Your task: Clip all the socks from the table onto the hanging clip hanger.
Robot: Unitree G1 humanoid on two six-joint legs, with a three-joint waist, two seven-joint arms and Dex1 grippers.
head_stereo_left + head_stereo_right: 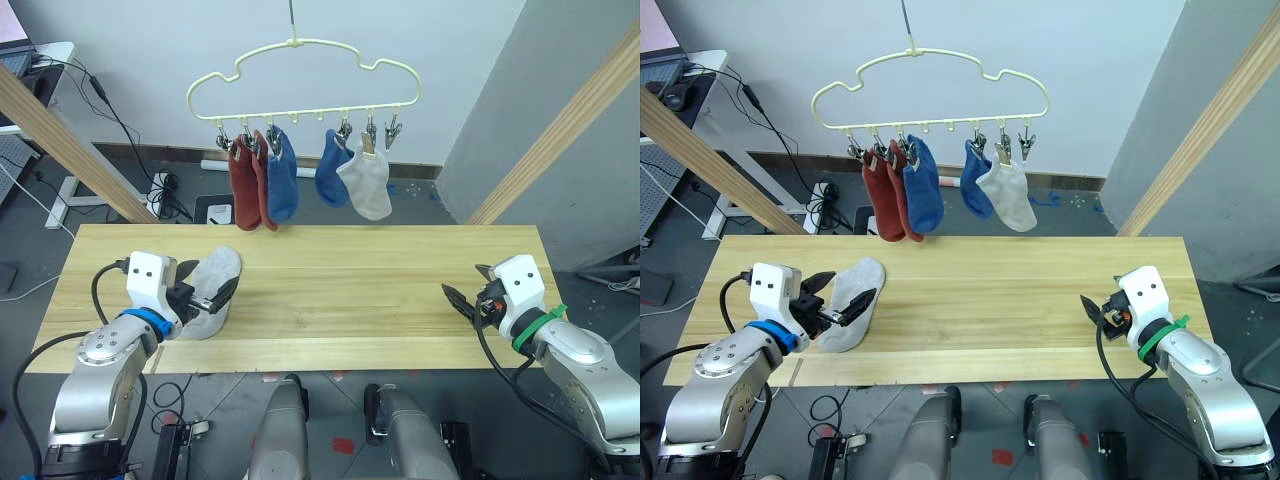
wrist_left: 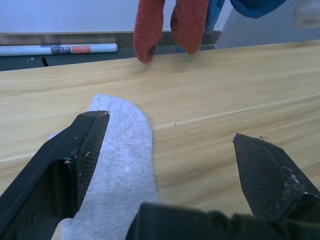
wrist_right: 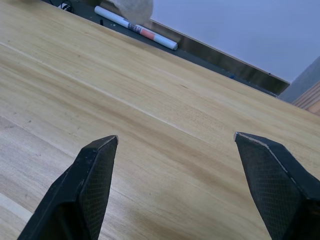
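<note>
five of the six socks already hang from the thin pale-yellow wire clip hanger with the cloud-shaped outline (image 1: 300, 75): two rust-red knit socks (image 1: 247, 187) at the left end of its bar, a blue knit sock (image 1: 282, 178) just beside them, then a second blue sock (image 1: 331, 177) and a light grey knit sock (image 1: 367, 182) toward the right. one small metal clip at the right end of the bar (image 1: 393, 127) looks free — by my reading that is the place left for the last piece.

what remains is the single light grey ankle sock (image 1: 853, 304), lying flat on the long light wooden plank desk (image 1: 380, 290), toward its left side and slightly slanted, toe end pointing toward the far edge. it looks soft and limp, with no folds.

the left claw (image 1: 838, 298) is spread wide and low over this sock; in the left wrist view one black finger (image 2: 70, 165) sits over the grey knit while the other is over bare wood, so nothing is gripped yet. the right claw (image 1: 460, 303) is also spread apart and holds nothing, near the right end of the desk, well apart from the sock.

so the job looks nearly done — one pickup and one clipping left.
</note>
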